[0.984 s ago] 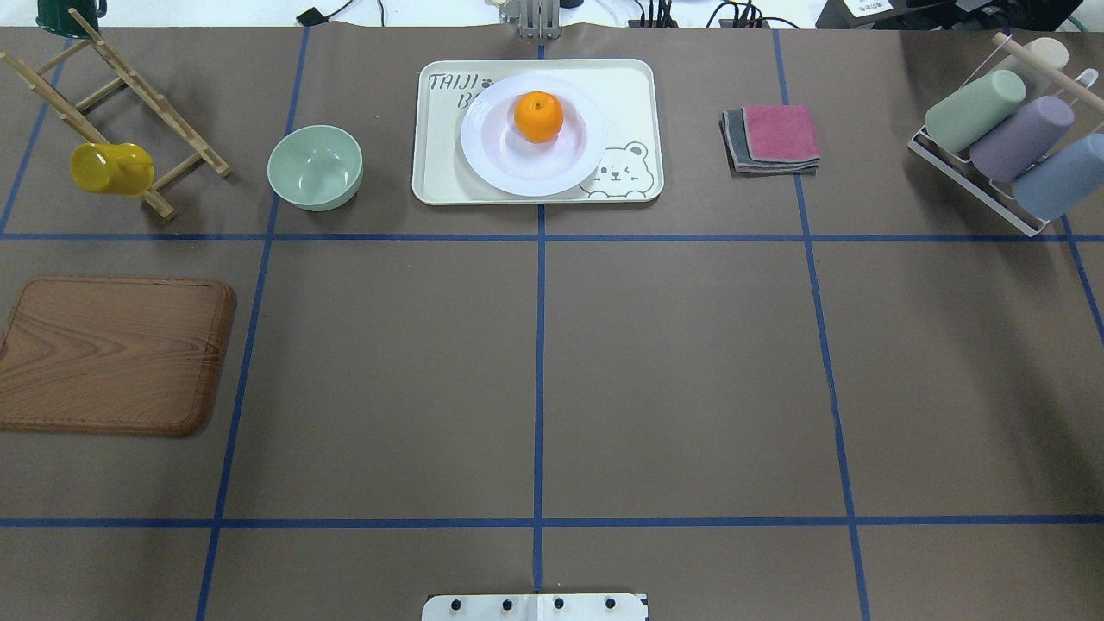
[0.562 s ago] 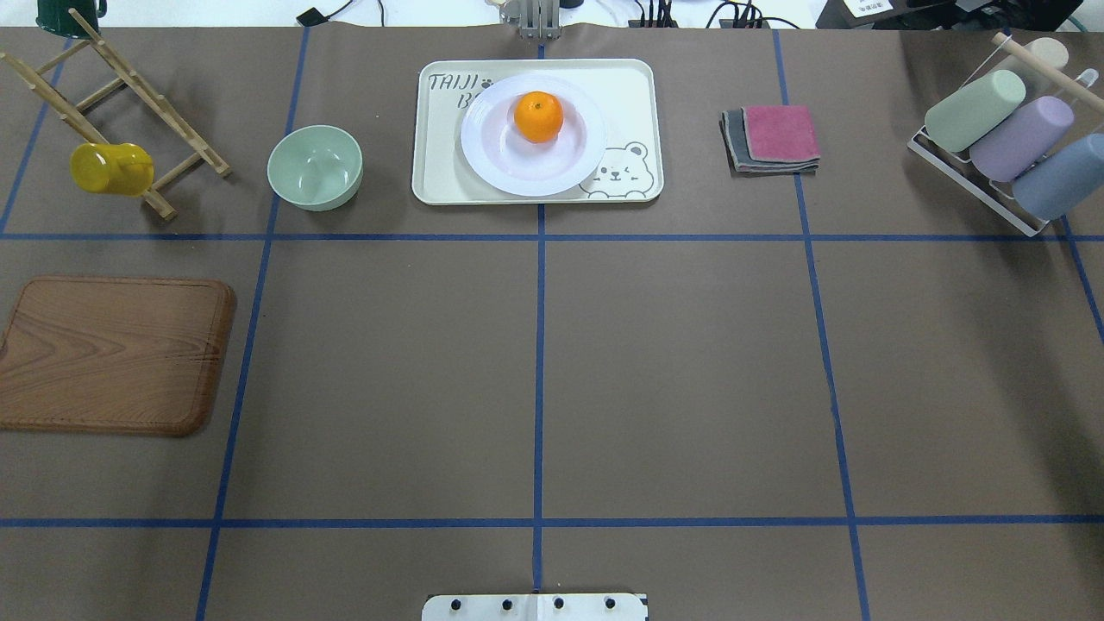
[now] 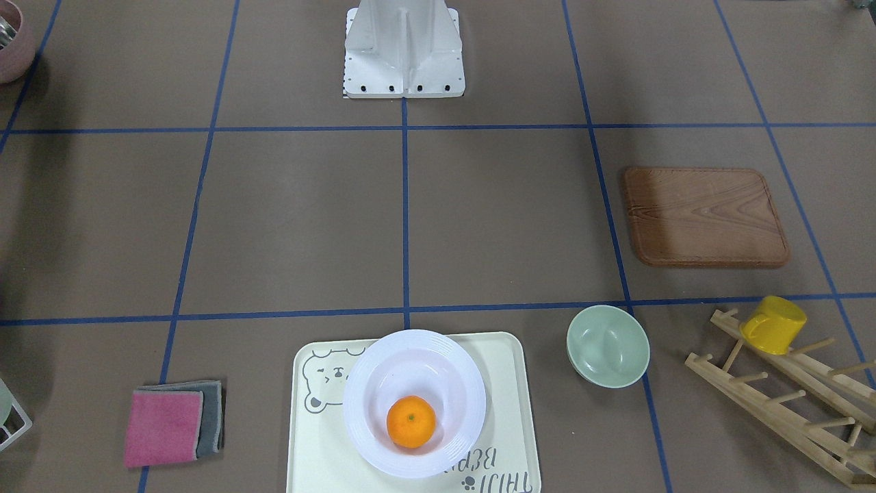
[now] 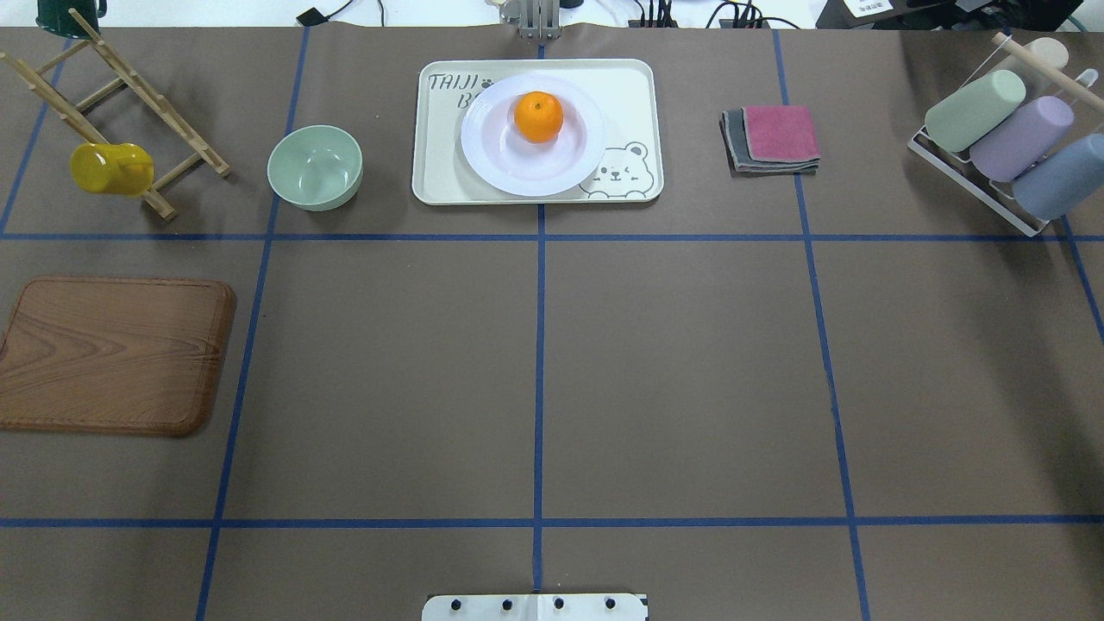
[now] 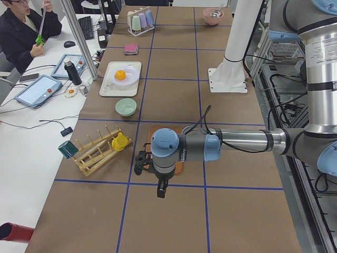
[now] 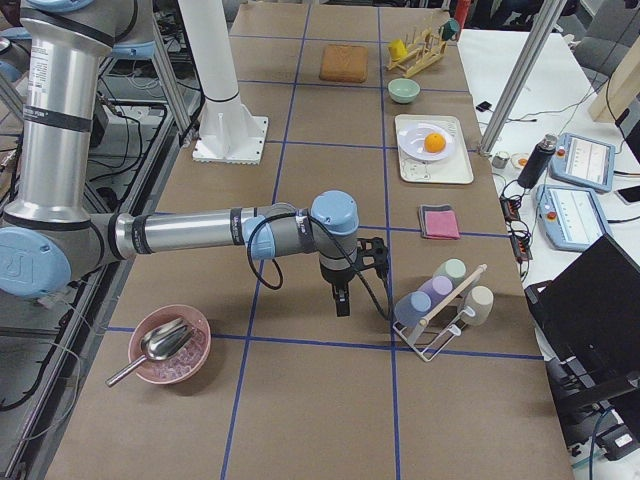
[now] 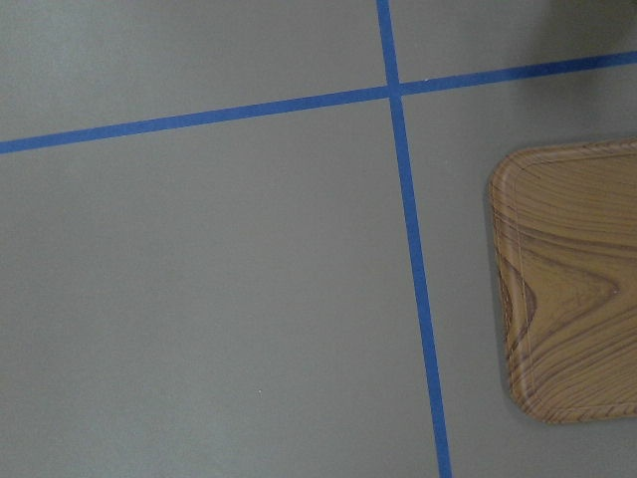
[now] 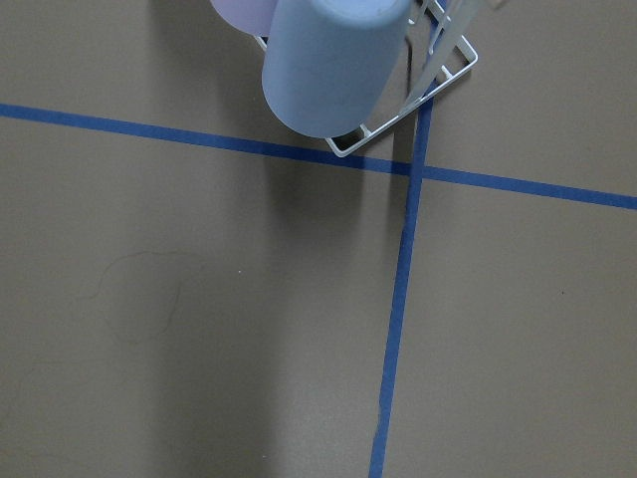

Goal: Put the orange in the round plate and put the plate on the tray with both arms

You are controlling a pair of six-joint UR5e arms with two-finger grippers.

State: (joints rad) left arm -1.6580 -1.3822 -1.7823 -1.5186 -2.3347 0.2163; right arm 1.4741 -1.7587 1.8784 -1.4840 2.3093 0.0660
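The orange [image 4: 538,116] sits inside the round plate [image 4: 500,164], and the plate rests on the cream tray [image 4: 630,95] at the table's far middle. From across the table, the orange [image 3: 410,422] lies toward the near side of the plate [image 3: 363,383], on the tray [image 3: 506,370]. My left gripper [image 5: 160,190] hangs over the table beside the wooden board, far from the tray. Near the cup rack hangs my right gripper [image 6: 341,300]. Both show only in the side views, so I cannot tell whether they are open or shut.
A mint-green bowl [image 4: 315,166] stands left of the tray, folded cloths [image 4: 772,138] right of it. A wooden board [image 4: 112,354], a wooden rack with a yellow mug [image 4: 110,168] and a cup rack [image 4: 1009,138] line the sides. A person [image 5: 21,31] sits beyond the far end.
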